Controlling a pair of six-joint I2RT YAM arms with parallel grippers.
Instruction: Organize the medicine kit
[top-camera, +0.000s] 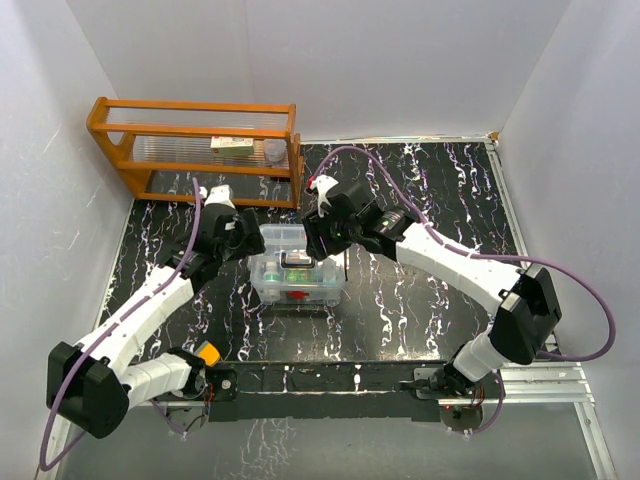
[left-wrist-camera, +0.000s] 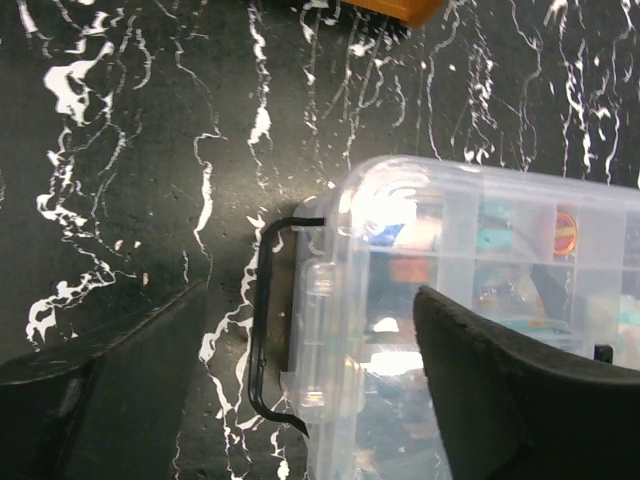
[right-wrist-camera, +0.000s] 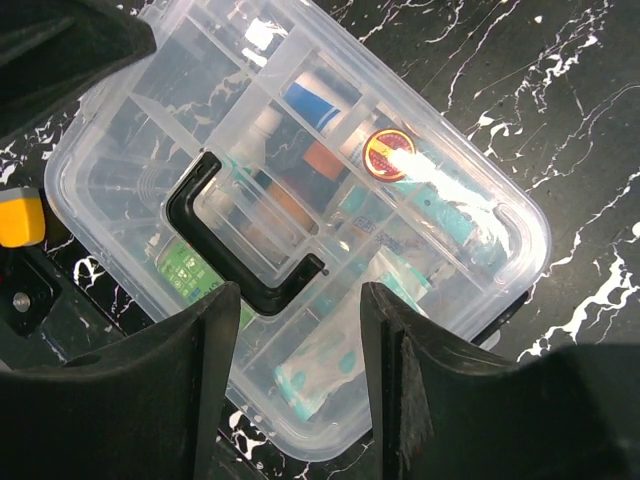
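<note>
The medicine kit (top-camera: 296, 282) is a clear plastic box with a red front mark, standing mid-table with its flat lid on. Its dark handle (right-wrist-camera: 236, 257) lies flat on the lid. Through the lid I see the divided tray with several small packets and tubes (right-wrist-camera: 330, 360). My left gripper (left-wrist-camera: 310, 385) is open, straddling the box's left end and its black wire clasp (left-wrist-camera: 262, 330). My right gripper (right-wrist-camera: 300, 385) is open just above the lid, near the handle, holding nothing. In the top view both grippers hover at the kit's far side: the left gripper (top-camera: 243, 240) and the right gripper (top-camera: 318, 238).
An orange wooden rack (top-camera: 200, 150) stands at the back left with a small box and a round item on its shelf. White walls close the table on three sides. The black marbled tabletop (top-camera: 430, 310) surrounds the kit.
</note>
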